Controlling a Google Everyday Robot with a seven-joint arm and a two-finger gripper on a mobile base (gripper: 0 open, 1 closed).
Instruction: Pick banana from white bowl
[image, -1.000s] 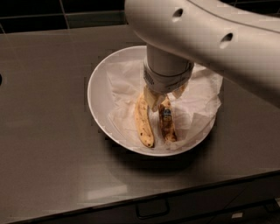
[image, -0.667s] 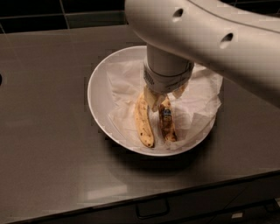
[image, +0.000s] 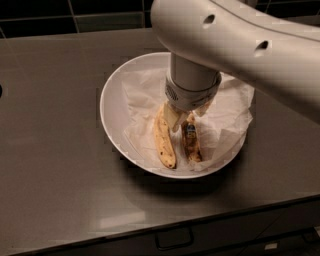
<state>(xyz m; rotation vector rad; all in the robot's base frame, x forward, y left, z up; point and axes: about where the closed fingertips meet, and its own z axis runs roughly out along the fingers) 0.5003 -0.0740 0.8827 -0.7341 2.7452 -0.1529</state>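
The white bowl (image: 112, 107) sits in the middle of the dark counter, lined with crumpled white paper (image: 227, 117). Two bananas lie side by side in it. The banana (image: 192, 145), the browner one with dark patches and a small blue sticker, is on the right. A yellower speckled banana (image: 164, 142) is on the left. My gripper (image: 186, 116) hangs from the big white arm (image: 240, 45) straight down into the bowl, at the far ends of both bananas and over the top of the brown one. The wrist hides those ends.
The bowl stands on a dark grey counter (image: 55, 165). A dark tiled wall (image: 75, 12) runs along the back. The counter's front edge has a drawer with a handle (image: 172, 239) below it. The arm overhangs the right side of the counter.
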